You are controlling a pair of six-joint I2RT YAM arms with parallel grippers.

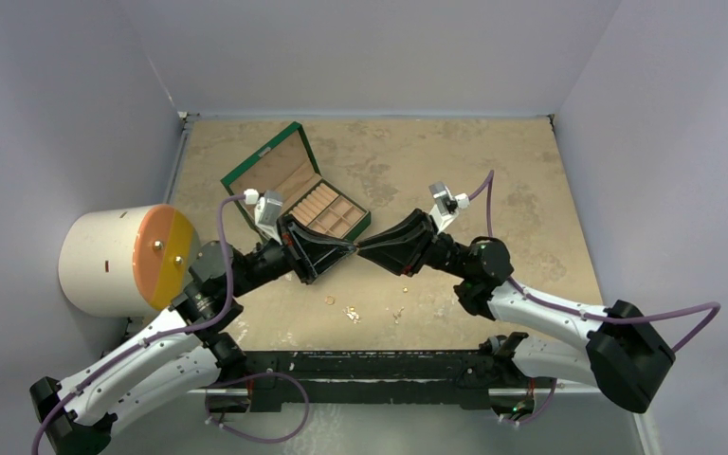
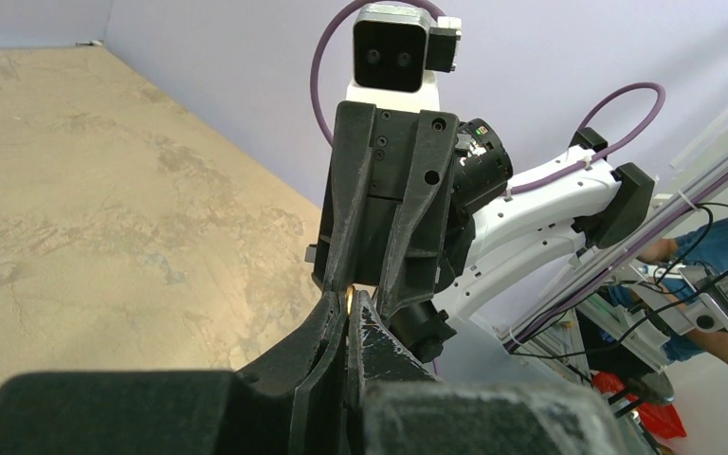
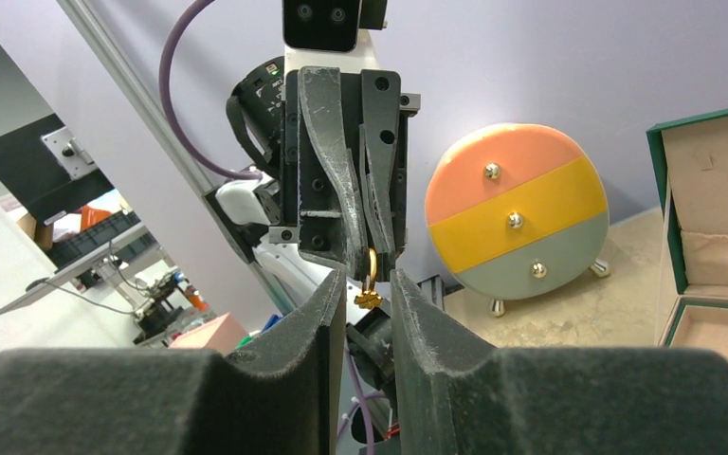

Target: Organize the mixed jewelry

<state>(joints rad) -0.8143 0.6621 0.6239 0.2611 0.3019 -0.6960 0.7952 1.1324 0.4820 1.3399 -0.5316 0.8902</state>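
**Claws meet tip to tip above mid-desk, gold piece between them**

1. Left claw (image 1: 346, 248): clenched on a small gold piece (image 3: 370, 284). The upper part of the piece is nipped between the fingertips and a glittery cluster hangs below them. The left wrist view shows a sliver of gold in the closed tips.
2. Right claw (image 3: 368, 284): fingers parted, one on each side of the hanging cluster. A narrow gap shows on both sides and no pinch is visible.
3. Position: both claws are raised off the desk (image 1: 455, 180), nose to nose near its middle, just in front of the near corner of the green box (image 1: 263, 163).
4. Green box: open, with its lid tilted back toward the far left. Its tan tray (image 1: 327, 210) of compartments is exposed. The left wrist overlaps the near edge of the box in the top view.
5. Loose jewelry (image 1: 352, 313): a few tiny pieces lie on the desk toward the near edge, below the meeting point and apart from both arms.
6. Round drawer unit (image 1: 128, 261): it sits at the left edge, just beside the left arm's elbow.
7. Open room: bare desk runs to the right of the box and behind the right arm as far as the far and right walls. The left side is tight, with the wall, the box and the drawer unit close together.
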